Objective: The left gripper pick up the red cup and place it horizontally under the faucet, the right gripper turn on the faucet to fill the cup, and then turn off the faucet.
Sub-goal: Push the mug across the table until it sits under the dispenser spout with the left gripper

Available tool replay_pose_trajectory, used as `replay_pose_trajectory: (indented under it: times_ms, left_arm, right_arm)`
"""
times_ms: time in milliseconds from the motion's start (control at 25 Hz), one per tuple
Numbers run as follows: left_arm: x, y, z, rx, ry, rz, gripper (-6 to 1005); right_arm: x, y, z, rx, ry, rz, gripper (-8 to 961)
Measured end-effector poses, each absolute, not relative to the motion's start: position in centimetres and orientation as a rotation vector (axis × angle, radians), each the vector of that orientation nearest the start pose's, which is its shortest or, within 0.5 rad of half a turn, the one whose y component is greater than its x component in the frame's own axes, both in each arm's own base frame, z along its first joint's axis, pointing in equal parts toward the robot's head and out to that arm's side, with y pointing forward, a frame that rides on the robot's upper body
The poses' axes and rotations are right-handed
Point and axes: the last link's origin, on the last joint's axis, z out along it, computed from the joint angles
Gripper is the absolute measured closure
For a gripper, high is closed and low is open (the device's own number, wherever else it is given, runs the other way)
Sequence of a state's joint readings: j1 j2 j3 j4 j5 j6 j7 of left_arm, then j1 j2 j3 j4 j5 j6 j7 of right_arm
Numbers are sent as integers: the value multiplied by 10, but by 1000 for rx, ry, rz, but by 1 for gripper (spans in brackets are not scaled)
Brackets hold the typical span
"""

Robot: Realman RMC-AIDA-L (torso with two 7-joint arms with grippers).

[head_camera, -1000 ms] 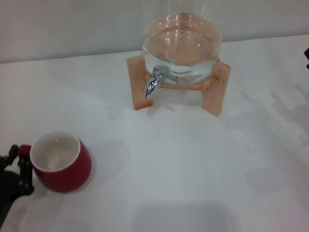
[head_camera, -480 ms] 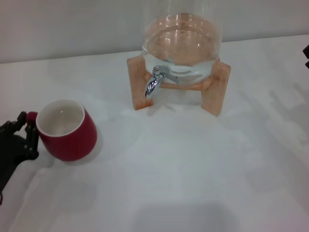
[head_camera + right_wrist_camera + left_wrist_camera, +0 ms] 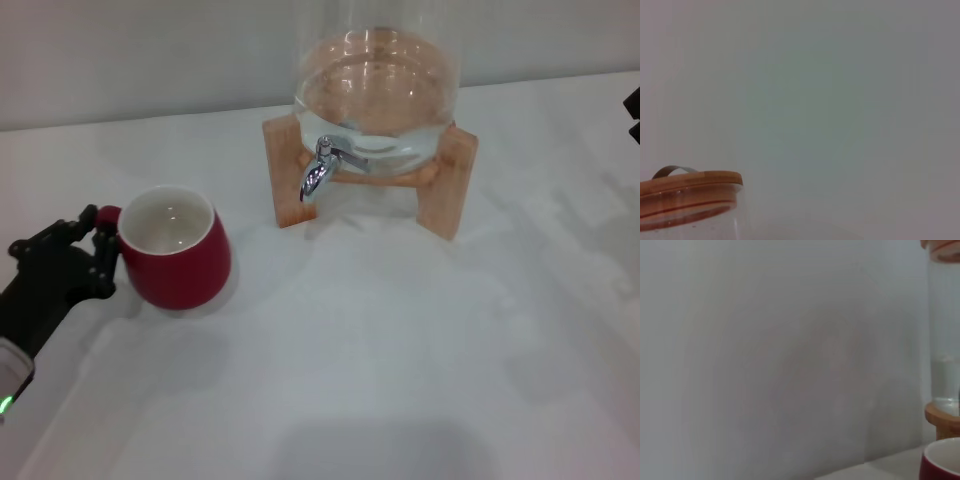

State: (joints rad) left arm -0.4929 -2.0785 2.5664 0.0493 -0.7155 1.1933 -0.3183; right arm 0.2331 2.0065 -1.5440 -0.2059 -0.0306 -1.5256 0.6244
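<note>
Glossy dark-red ceramic cup (image 3: 175, 248) pinched at handle by black-fingered left gripper (image 3: 88, 250) — carried nearer chrome faucet (image 3: 321, 168) than a second ago, not yet beneath spout. Right gripper (image 3: 633, 112) parked at far edge, fingers open.

The red cup (image 3: 178, 252) is glossy dark red outside, cream-white inside. The left gripper (image 3: 95, 250) is black, its arm showing 1 small green light (image 3: 5, 404). The faucet (image 3: 322, 168) is shiny chrome. The glass jar (image 3: 378, 90) is clear, tinted pinkish by what may be the wood behind it. The wooden stand (image 3: 447, 185) is light orange-tan. The counter (image 3: 400, 350) is plain white. The jar's lid (image 3: 687, 181) is tan wood.
</note>
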Motion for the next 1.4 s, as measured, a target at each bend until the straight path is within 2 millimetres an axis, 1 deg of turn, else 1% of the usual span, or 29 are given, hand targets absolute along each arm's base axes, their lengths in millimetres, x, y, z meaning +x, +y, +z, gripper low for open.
replay_pose_trajectory:
  times_ms: [40,400,1040,1400]
  left_arm:
    - [-307,327,-54,-2023,-461,-684,822]
    - [-294,340,-69,-2131,-447,-635,822]
    - [-273,350,-80,-2250,-413,-655,821]
    - [-264,357,-86,-2303,-387,-618,823]
  right_arm:
    - [344,272,56,-1530,531,1132,95]
    - [343,273,56,-1530,525,1138,96]
    - [339,274,58,-1529,505,1156,96]
    - [338,274,58,-1529,502,1160,96]
